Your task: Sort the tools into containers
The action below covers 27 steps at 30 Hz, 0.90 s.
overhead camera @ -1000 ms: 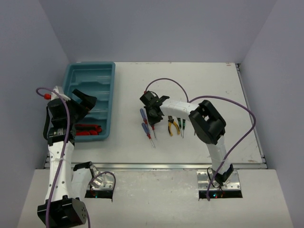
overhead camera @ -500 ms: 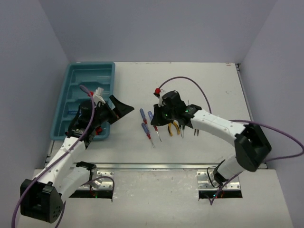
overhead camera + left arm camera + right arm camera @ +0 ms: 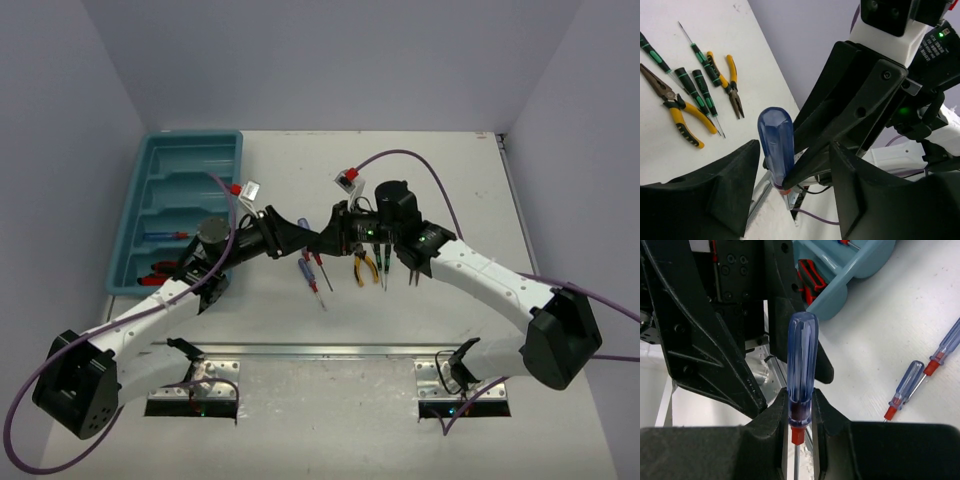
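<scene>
White table — right claw clamps blue-handled screwdriver.

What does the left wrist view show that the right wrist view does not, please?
Only the left wrist view shows two yellow pliers and the thin green screwdrivers on the table. Only the right wrist view shows the teal tray, red-handled tools in it, and two loose blue screwdrivers. Both show the held blue screwdriver, clamped near its red collar by the right arm's jaws, with the left arm's open jaws beside its handle.
</scene>
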Available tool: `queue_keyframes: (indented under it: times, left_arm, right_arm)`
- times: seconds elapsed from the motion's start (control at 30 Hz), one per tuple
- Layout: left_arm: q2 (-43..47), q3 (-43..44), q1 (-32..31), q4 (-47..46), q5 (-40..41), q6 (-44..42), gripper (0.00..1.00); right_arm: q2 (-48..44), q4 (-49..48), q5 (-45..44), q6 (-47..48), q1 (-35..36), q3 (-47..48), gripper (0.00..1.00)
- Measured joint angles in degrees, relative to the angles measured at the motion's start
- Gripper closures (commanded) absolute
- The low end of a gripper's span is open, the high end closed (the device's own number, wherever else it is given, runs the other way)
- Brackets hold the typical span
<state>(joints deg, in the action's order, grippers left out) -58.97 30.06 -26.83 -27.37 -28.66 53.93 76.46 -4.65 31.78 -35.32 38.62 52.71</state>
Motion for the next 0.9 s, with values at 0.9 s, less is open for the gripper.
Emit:
queue_keyframes:
  times: [0.9]
  left_arm:
    - [0.1,2.4,-0.5,1.6,5.6,-2.1,1.00]
  right_arm:
    - [0.4,-8.5,4.8,-4.9,-2.5,-2.1,0.80]
